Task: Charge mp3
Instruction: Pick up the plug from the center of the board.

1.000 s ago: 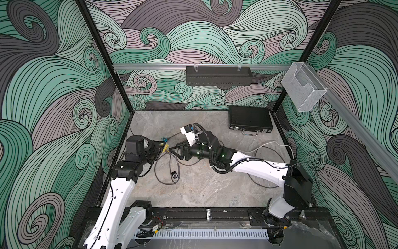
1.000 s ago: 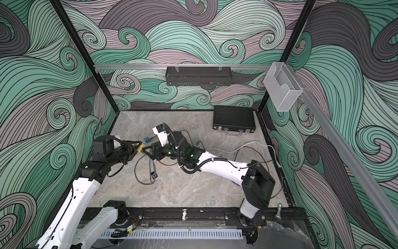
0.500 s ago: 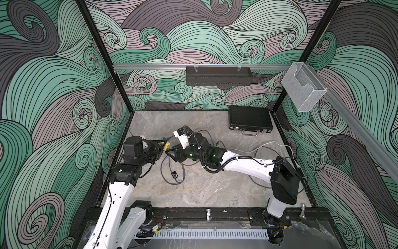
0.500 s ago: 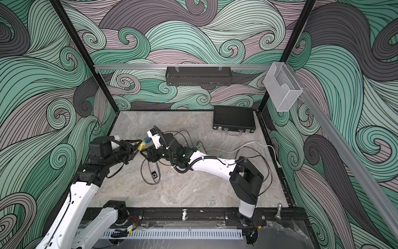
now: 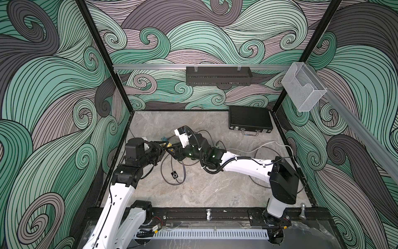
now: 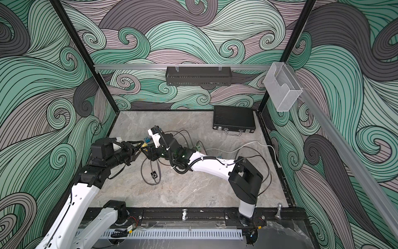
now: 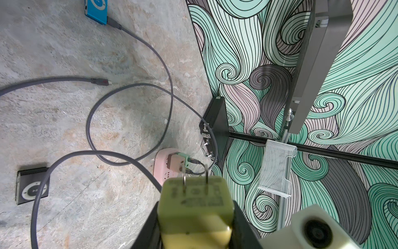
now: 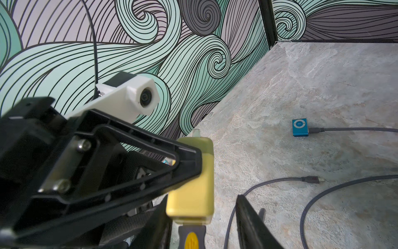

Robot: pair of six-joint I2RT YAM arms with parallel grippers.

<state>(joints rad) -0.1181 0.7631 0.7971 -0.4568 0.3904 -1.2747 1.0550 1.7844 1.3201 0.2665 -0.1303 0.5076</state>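
My left gripper [image 7: 195, 217] is shut on a yellow wall charger [image 7: 195, 200], prongs pointing away from it. A grey USB plug [image 8: 191, 237] sits in the charger's [image 8: 193, 183] rear end. My right gripper [image 8: 202, 204] straddles that end, open: one finger lies against the charger, the other stands apart. In both top views the two grippers meet at centre left [image 5: 169, 148] [image 6: 144, 149]. A blue mp3 [image 8: 299, 127] [image 7: 95, 8] lies on the table with a grey cable plugged in. A dark grey mp3 [image 7: 32, 186] [image 5: 174, 175] lies unplugged. A loose cable end [image 7: 103, 82] lies between them.
A pink power strip [image 7: 160, 163] with an adapter plugged in lies near a black case [image 5: 249, 119] at the back right. Grey cable loops [image 5: 172, 170] sprawl over the table's middle. A black shelf [image 5: 218, 75] and a wire basket [image 5: 303, 88] hang on the walls.
My right arm has moved only slightly and its jaws have narrowed around the charger's rear end. The left gripper still holds the charger.
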